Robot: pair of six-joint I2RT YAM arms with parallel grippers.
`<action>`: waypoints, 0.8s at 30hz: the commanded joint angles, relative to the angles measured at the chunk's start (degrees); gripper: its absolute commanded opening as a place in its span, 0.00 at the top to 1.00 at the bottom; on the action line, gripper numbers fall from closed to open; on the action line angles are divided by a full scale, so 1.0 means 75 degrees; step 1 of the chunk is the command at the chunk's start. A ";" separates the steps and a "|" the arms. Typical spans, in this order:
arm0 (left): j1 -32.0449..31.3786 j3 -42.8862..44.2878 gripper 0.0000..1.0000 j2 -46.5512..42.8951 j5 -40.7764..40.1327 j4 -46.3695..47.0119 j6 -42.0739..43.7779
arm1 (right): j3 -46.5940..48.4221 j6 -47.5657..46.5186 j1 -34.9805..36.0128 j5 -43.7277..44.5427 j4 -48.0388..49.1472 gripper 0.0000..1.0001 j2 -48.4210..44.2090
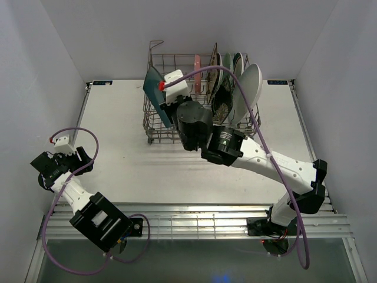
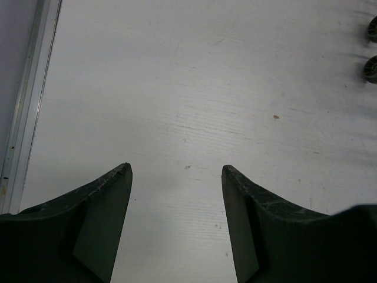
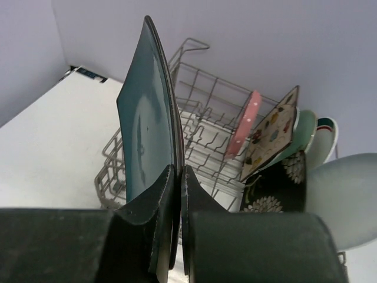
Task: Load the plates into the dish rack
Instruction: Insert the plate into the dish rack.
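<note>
Top external: the right gripper (image 1: 169,100) pinches the dark teal plate (image 1: 154,88) upright at the left end of the dish rack (image 1: 177,58). Other plates crowd the right end. The left gripper (image 1: 88,159) hangs with jaws apart and empty over the white table (image 1: 118,147), near the left wall.

Left wrist: scuffed tabletop, with two small dark discs (image 2: 371,68) at the right edge.

Right wrist: past the clamped plate, a pink dotted plate (image 3: 242,127), floral squares (image 3: 274,127) and a large white oval plate (image 3: 344,200) lean in the rack against pale walls.

left pincer (image 2: 177,168) gapes, arm folded back; right pincer (image 3: 179,170) pinched tight, arm outstretched.
</note>
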 commanded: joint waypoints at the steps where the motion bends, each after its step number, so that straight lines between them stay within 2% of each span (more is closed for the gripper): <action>1: 0.0044 0.0104 0.27 -0.0197 0.0117 0.0106 -0.0034 | 0.0792 -0.0474 -0.0181 0.0862 0.1708 0.92 -0.0686; 8: 0.0055 0.0092 0.27 -0.0208 0.0129 0.0129 -0.0046 | 0.1039 -0.0721 -0.0918 0.1366 0.1638 0.92 -0.0593; 11: 0.0044 0.0080 0.27 -0.0220 0.0117 0.0129 -0.0046 | 0.1249 -0.0395 -0.1352 0.1378 0.1032 0.92 -0.0546; 16: 0.0044 0.0068 0.27 -0.0220 0.0117 0.0141 -0.0046 | 0.1414 0.0368 -0.2148 0.0887 -0.0163 0.92 -0.0558; 24: 0.0044 0.0057 0.27 -0.0220 0.0117 0.0164 -0.0046 | 0.1543 0.1330 -0.3263 -0.0213 -0.1314 0.92 -0.0277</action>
